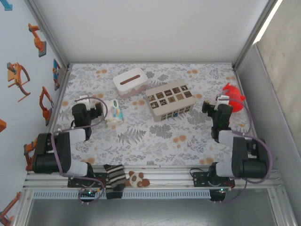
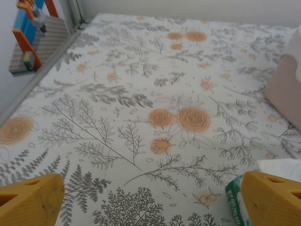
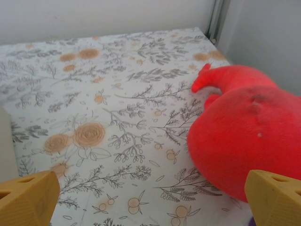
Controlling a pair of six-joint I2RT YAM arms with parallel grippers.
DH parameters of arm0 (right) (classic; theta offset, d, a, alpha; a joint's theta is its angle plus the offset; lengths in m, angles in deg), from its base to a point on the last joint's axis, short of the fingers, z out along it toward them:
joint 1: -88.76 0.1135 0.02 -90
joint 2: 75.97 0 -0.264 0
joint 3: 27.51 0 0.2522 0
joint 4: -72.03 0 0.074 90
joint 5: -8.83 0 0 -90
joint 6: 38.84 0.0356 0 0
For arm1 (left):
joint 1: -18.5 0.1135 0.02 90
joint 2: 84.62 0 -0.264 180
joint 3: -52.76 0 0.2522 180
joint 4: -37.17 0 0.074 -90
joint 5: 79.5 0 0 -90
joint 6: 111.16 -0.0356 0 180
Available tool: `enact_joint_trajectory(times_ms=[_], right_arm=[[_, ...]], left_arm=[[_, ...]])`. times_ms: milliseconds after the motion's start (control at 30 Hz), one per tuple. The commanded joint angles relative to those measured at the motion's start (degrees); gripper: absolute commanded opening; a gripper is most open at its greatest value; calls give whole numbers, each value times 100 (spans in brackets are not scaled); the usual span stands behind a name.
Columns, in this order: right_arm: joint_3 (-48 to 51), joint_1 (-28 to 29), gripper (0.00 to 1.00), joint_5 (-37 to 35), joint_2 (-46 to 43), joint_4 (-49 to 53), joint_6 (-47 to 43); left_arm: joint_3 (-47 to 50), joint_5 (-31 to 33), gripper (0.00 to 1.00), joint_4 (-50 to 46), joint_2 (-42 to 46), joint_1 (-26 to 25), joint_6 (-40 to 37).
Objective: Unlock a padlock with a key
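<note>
Hovering above the table (image 1: 155, 141), left gripper (image 2: 150, 201) and right gripper (image 3: 151, 197) gape (both empty).

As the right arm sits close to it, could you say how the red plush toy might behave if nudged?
The red plush toy looks soft and rounded, so it would probably squash or tumble rather than resist. Its fuzzy fabric suggests it is light, not fragile.

Robot lab test cell. Aluminium extrusion frame (image 1: 155, 181) along the near edge, white panel walls (image 1: 150, 28) boxing in a table with a floral cloth (image 1: 155, 136), robot-arm stickers (image 1: 36, 40) on the side wall, left arm (image 1: 56, 150) and right arm (image 1: 244, 157) bolted to the frame.
</note>
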Motion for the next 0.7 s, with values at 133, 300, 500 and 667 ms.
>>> enact_joint_trajectory(times_ms=[133,300,500,667], right_arm=[[-1134,-6,100,603,-1150,2937,838],[-2247,-9,100,1815,-714,4461,1519],[-2494,-6,100,2845,-212,4772,1852],[-2502,-7,100,3046,21,4928,1892]], left_arm=[[-1241,-560,96,-2280,1350,-104,1736],[-2206,-975,96,-4211,1324,-794,2356],[-2174,-1646,96,-4954,1541,-1780,2920],[-2174,-1696,96,-4981,1468,-2465,3507]])
